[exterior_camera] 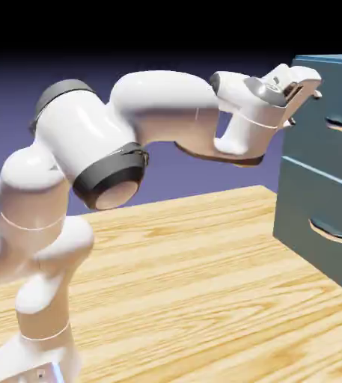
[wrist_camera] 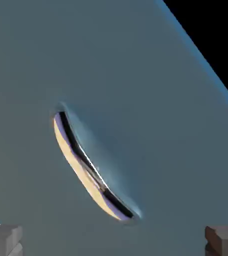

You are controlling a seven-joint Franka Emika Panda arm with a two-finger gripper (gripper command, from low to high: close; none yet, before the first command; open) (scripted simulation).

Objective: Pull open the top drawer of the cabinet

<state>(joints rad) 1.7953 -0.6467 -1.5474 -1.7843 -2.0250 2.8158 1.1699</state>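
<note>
Has the hand (wrist_camera: 114, 241) wide open, gripping nothing. Roll to straddle the slanted handle (wrist_camera: 81, 172) of the top drawer (wrist_camera: 160, 125), 1 fingertip per side, before closing and pulling straight.

No text, label, brand, number or sign could be read in either the exterior view or the hand view.
</note>
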